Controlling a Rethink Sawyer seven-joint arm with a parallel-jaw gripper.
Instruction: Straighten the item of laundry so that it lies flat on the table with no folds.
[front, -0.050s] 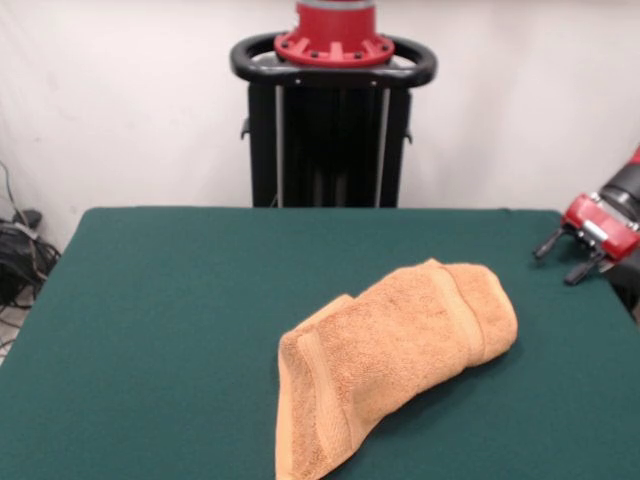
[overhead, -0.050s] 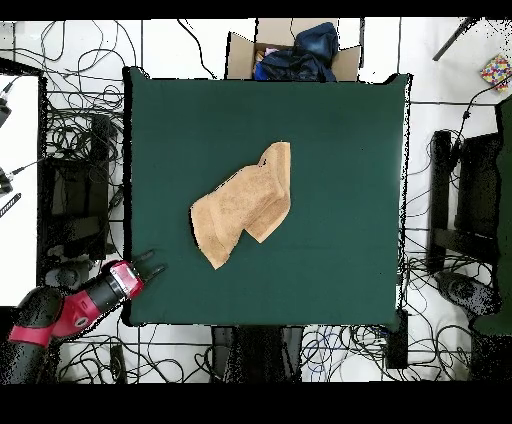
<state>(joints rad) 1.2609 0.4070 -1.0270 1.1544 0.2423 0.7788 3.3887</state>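
Observation:
The item of laundry (front, -0.050s: 400, 350) is an orange-tan towel lying bunched and folded over itself on the dark green table (front, -0.050s: 180, 300), with a woven band showing across each end. From overhead the towel (overhead, -0.050s: 240, 205) sits near the middle of the table (overhead, -0.050s: 330, 130) as an irregular slanted shape. My gripper (front, -0.050s: 562, 260) hovers at the table's right edge in the front view, well clear of the towel. Its two black fingers are spread with nothing between them. Overhead, the gripper (overhead, -0.050s: 150, 267) is at the table's lower left corner.
A cardboard box (overhead, -0.050s: 290, 55) holding dark clothes stands just beyond the table's top edge in the overhead view. Cables (overhead, -0.050s: 85, 140) cover the floor around the table. Black equipment (overhead, -0.050s: 470, 190) stands on the right. The black pedestal (front, -0.050s: 330, 130) rises behind the table.

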